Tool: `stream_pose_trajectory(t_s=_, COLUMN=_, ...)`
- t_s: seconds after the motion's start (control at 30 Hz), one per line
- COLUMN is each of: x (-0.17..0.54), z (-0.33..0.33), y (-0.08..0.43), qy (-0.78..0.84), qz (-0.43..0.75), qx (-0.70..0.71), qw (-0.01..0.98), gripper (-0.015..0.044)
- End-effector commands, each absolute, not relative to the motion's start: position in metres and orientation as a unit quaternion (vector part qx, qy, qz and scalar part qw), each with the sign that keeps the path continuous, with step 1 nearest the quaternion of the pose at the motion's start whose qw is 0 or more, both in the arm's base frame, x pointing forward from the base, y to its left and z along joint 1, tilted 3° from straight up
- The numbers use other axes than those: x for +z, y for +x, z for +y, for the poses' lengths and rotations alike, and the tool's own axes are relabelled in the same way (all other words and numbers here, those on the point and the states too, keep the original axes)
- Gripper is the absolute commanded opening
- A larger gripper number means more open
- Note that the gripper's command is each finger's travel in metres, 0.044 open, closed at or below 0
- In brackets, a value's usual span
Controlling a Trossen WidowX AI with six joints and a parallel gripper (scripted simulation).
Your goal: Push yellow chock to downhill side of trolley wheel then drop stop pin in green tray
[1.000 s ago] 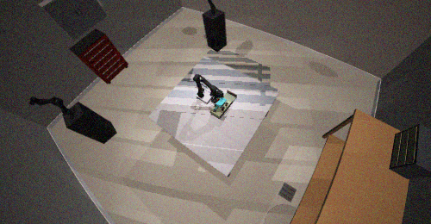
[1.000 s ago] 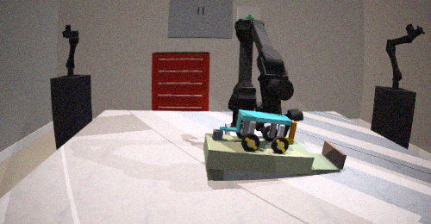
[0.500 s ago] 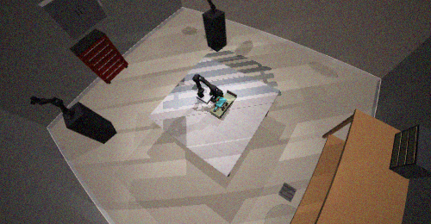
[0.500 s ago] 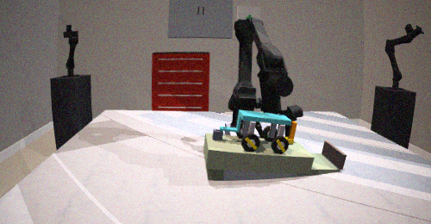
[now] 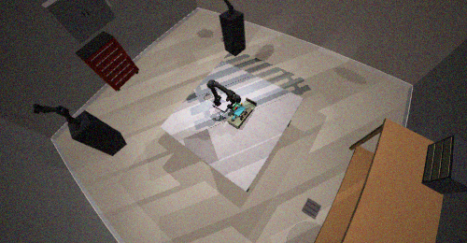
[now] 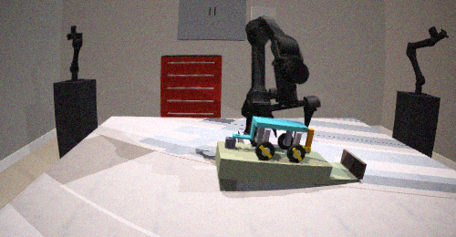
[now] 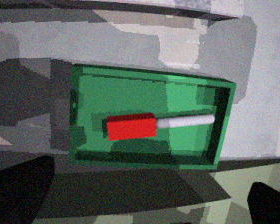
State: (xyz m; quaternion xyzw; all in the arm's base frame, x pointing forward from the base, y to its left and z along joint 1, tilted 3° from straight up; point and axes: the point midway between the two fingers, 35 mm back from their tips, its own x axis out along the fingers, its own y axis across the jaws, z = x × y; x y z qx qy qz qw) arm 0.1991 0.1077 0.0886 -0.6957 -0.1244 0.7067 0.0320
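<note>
The trolley (image 5: 240, 112) (image 6: 279, 124), with its bright blue top, stands upright on the pale green ramp (image 5: 239, 125) (image 6: 274, 171), all of it on the ramp's raised part. Its blue tongue points toward the ramp's uphill end, where a small dark block (image 6: 230, 142) sits. At the ramp's downhill end a brown board (image 6: 353, 164) stands up from the low lip. The chock (image 6: 310, 139) is on the ramp too, on the trolley's downhill side, its orange handle upright just beside the wheels; from here I can't tell whether its base touches a wheel.

The stop pin (image 7: 131, 127) is out of the ramp, lying on its side inside the green tray (image 5: 239, 105) (image 7: 141, 164) beside the ramp. Its red head and pale shaft are both within the tray's walls, the shaft's tip pointing at one short wall.

The black gripper (image 5: 234, 101) (image 6: 293, 117) (image 7: 153, 180) has its fingers spread wide with nothing between them. It hangs beyond the ramp as seen from the front, over the tray's side, and in the wrist view both fingertips are apart from the pin.
</note>
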Motion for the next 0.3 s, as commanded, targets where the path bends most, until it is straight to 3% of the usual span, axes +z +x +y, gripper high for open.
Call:
stream_pose_trajectory(t_s=0.0, x=0.1030, z=0.1077, y=0.1992, qy=-0.697, qz=-0.129, qx=0.705, qw=0.031, gripper=0.0440)
stream_pose_trajectory(t_s=0.27, x=0.1092, z=0.1071, y=0.1990, qy=-0.697, qz=-0.125, qx=0.705, qw=0.032, gripper=0.0440)
